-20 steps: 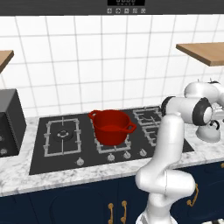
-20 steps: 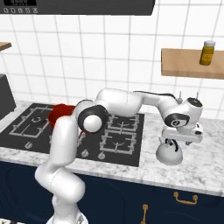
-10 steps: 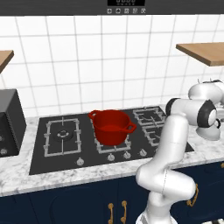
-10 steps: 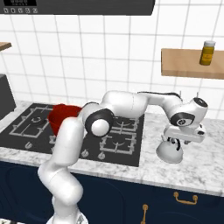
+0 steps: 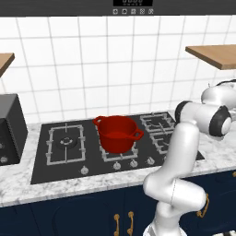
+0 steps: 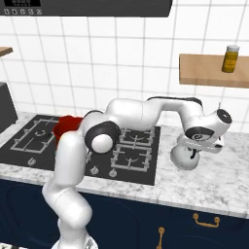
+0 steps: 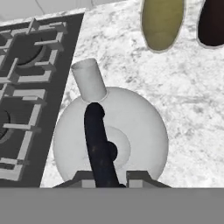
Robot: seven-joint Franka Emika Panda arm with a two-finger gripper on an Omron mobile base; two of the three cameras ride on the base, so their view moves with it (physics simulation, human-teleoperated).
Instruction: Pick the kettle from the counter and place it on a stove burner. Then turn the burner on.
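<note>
The kettle (image 7: 131, 127) is held, tilted, a little above the marble counter (image 7: 188, 100) just right of the stove (image 7: 70, 48). It is round and white, its short spout (image 7: 89, 78) points toward the back of the counter, and its dark handle (image 7: 98, 140) arches over the lid. My gripper (image 7: 109, 179) is tilted over it, closed, with a fingertip on each side of the handle's rear end. From the right base, the hand (image 6: 204, 133) sits low on top of the kettle (image 6: 184, 159). The nearest small burner grates (image 6: 131, 158) are bare.
A red two-handled pot (image 5: 117, 133) occupies the stove's middle grate. Silver knobs (image 5: 133, 163) line the front of the cooktop (image 5: 46, 163). An olive bottle (image 7: 162, 22) and a dark bottle (image 7: 212, 22) stand behind the kettle. A wooden shelf (image 6: 204, 73) with a jar hangs above.
The hand has risen a little with the kettle, and the arm's forearm has swung right. The kettle has been lifted slightly off the counter.
</note>
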